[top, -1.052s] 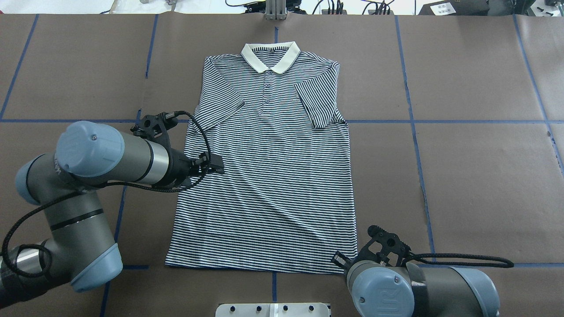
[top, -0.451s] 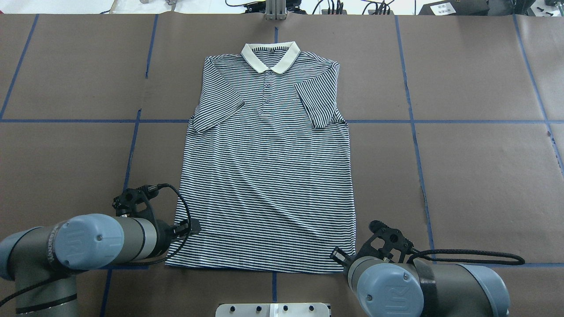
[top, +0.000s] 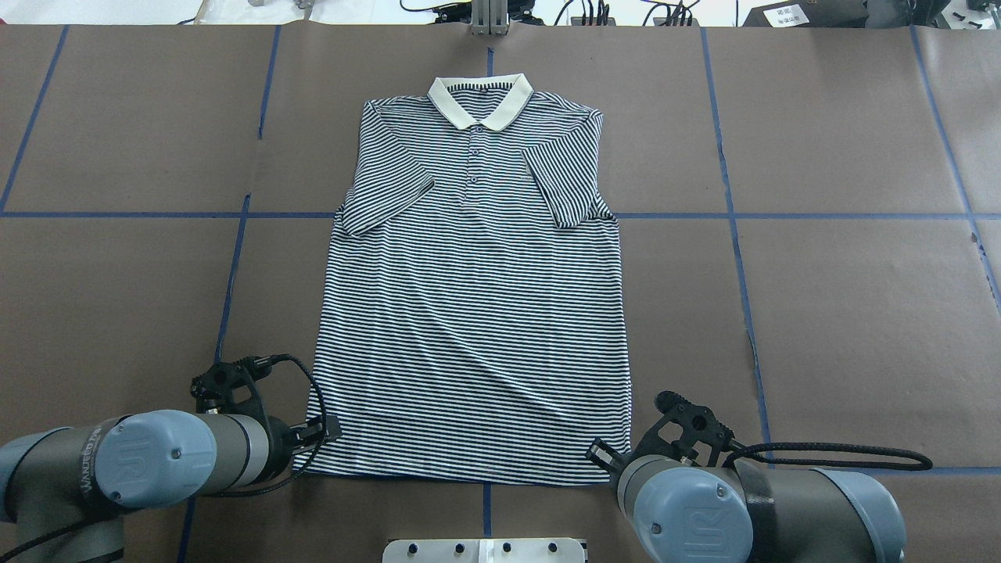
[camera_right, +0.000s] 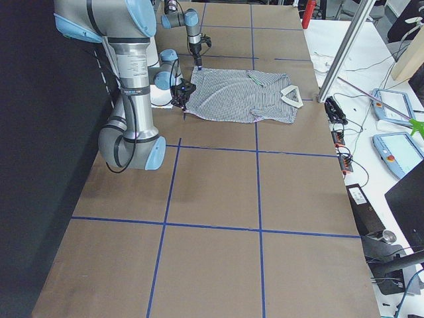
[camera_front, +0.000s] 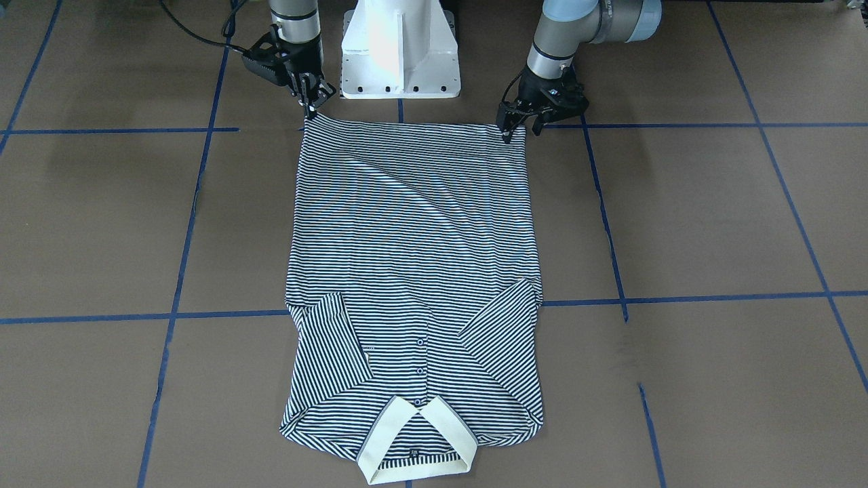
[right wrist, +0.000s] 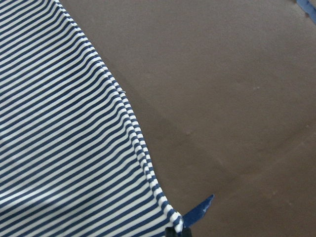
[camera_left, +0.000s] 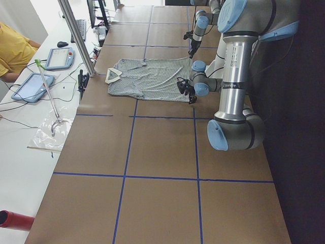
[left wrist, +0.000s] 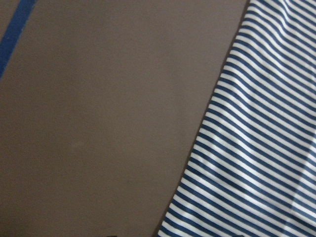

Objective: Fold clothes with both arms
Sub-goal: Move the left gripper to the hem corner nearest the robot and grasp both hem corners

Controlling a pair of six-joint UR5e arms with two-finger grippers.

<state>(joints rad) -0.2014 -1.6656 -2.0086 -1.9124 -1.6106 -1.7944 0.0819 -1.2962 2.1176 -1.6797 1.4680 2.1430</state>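
Far left in the overhead view: brown table (top: 94, 274) crossed by blue tape lines (top: 231, 274). Low at the near edge, left arm (top: 148, 461) with a looped black cable (top: 309, 375), and left gripper (top: 327, 429) right at the near-left hem corner of the polo shirt (top: 469, 313). Jaws apart, the wrist view giving only the striped side edge lying flat on the brown.

In the middle, spread flat and front up, cream collar (top: 479, 100) toward the far edge, both sleeves folded in over the chest, buttons in a row below the collar. Just past the hem on the robot's side, white pedestal (camera_front: 400, 47).

To the right, right arm (top: 751, 508), its bulky wrist blocking the overhead sight of the right gripper (camera_front: 310, 107). From the front, jaws seemingly clamped on the other hem corner, the cloth there raised into a small peak. Further right, more taped brown table.
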